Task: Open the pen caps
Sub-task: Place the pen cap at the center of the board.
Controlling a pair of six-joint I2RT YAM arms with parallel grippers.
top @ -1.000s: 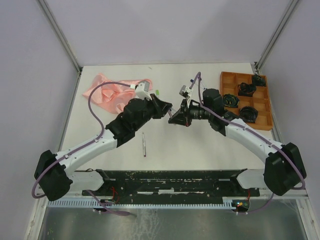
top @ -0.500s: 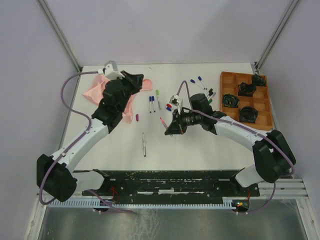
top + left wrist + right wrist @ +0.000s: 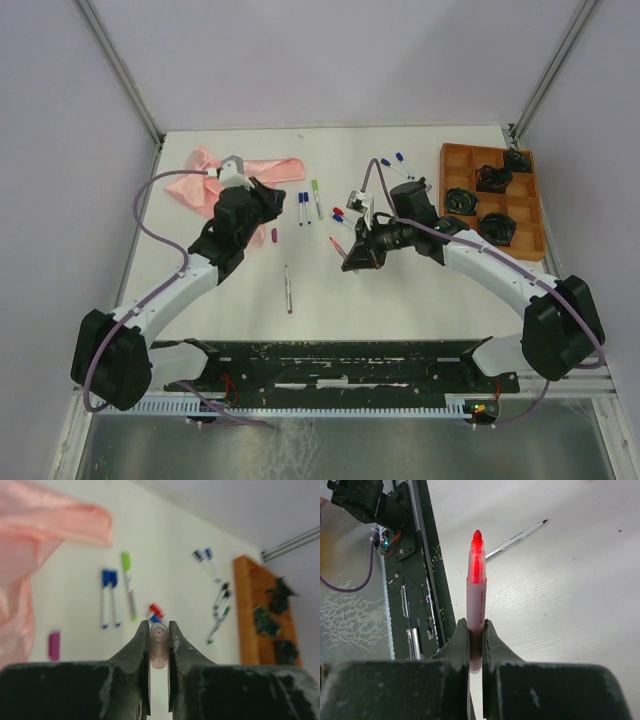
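Note:
My left gripper (image 3: pixel 159 627) is shut on a small pale pink pen cap (image 3: pixel 159 647), which stands end-on between the fingers. In the top view this gripper (image 3: pixel 272 203) hangs above the table beside the pink cloth. My right gripper (image 3: pixel 476 625) is shut on the barrel of an uncapped pen (image 3: pixel 476 590), whose bare red tip points away from the jaws. It hovers mid-table (image 3: pixel 352 258). Capped pens lie on the table: two blue ones (image 3: pixel 302 207) and a green one (image 3: pixel 316 197). A loose purple cap (image 3: pixel 274 235) and red and blue caps (image 3: pixel 339 213) lie near them.
A pink cloth (image 3: pixel 200 175) lies at the far left. An orange tray (image 3: pixel 530 205) holding black parts stands at the far right, with more pens (image 3: pixel 420 185) beside it. A thin grey pen (image 3: pixel 288 288) lies near the front, before the black base rail (image 3: pixel 340 365).
A second ago both grippers met mid-table. The left one then pulled away left over the cloth and has now come partly back; the right one dropped slightly nearer with the uncapped pen.

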